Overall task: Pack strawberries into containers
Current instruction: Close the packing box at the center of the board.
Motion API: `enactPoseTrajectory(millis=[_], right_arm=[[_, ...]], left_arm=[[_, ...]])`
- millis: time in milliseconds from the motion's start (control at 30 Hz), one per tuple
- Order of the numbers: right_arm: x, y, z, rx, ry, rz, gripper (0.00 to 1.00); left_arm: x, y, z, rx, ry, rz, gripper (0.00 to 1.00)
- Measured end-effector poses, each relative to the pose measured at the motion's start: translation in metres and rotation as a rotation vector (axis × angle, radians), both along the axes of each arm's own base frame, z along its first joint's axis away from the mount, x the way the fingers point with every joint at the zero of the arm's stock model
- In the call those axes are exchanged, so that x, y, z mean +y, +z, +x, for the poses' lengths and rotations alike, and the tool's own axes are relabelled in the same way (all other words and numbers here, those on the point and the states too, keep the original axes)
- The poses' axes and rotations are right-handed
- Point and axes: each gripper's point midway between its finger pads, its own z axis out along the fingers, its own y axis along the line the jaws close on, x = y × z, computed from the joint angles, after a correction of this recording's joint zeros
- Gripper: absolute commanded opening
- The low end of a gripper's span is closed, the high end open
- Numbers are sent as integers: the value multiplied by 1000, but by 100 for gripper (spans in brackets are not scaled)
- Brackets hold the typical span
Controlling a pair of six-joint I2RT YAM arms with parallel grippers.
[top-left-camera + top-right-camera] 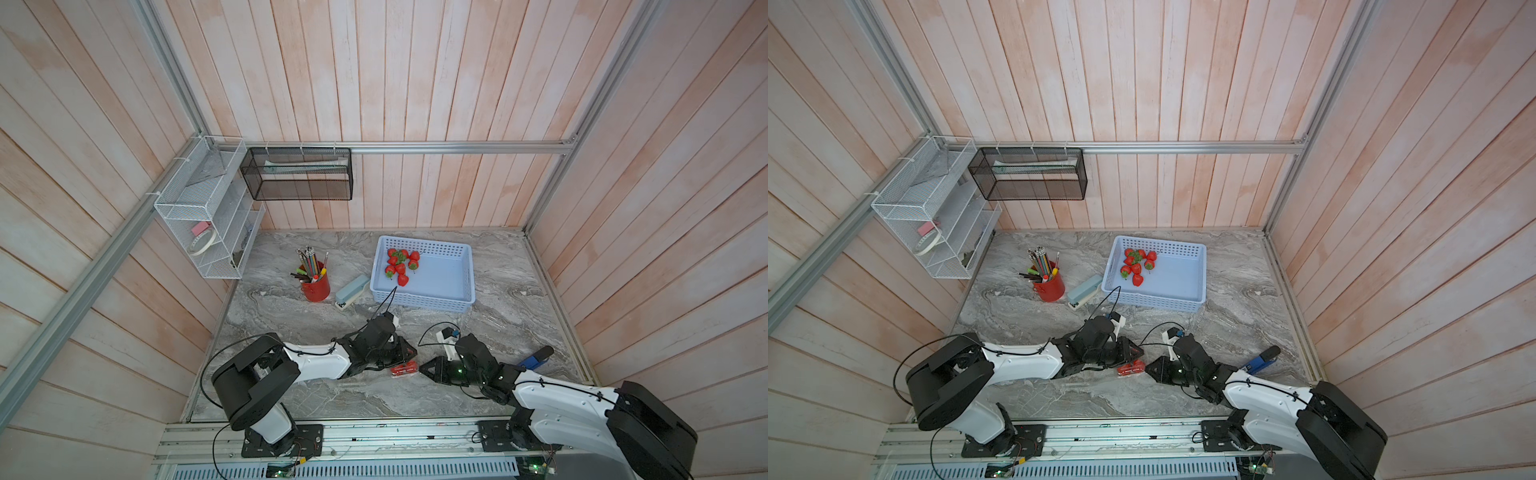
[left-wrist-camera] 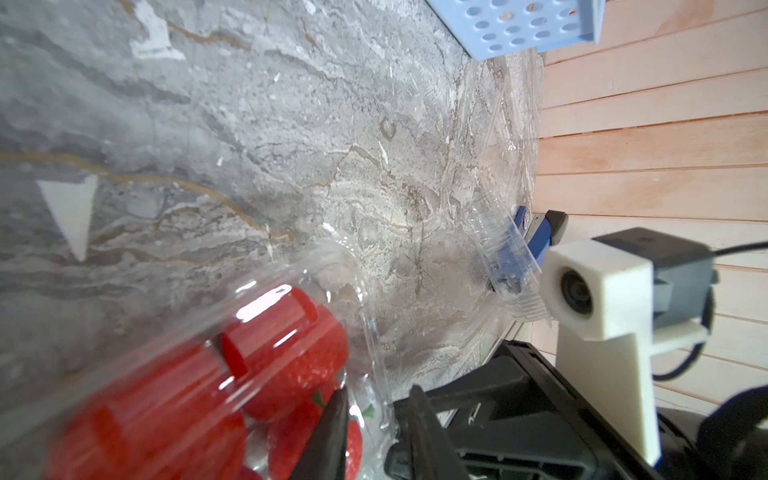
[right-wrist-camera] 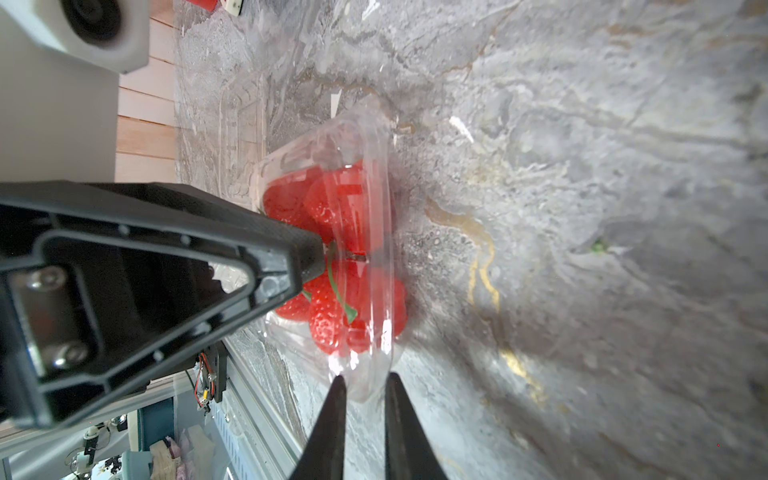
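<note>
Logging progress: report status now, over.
Left tool shut on filled clamshell. Right tool straddling its corner, grip unclear. More strawberries in blue basket. Nothing blocking.

Your bench (image 1: 291,324) is grey with a marble pattern, and gold veins show in the wrist views. The strawberries (image 1: 401,264) are glossy red, dotted with seeds, with green caps. The container (image 3: 376,137) is clear, ribbed plastic. The basket (image 1: 419,302) is light blue, its walls dotted with rows of holes. You also see a red cup (image 1: 316,291), a pale teal stapler (image 1: 351,291) and pinkish-white planked walls (image 1: 415,83).
</note>
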Motion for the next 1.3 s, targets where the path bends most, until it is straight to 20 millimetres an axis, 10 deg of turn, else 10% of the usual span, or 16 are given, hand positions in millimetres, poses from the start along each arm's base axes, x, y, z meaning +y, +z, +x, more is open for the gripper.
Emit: enactPoseTrajectory(millis=[367,1300], right_arm=[[1,-5,0,-7,5,6,34],[12,-10,2,-5,21,79,24]], left_arm=[[-2,0,1,0,0,0,28],[-4,-5,0,-4,11,-67,27]])
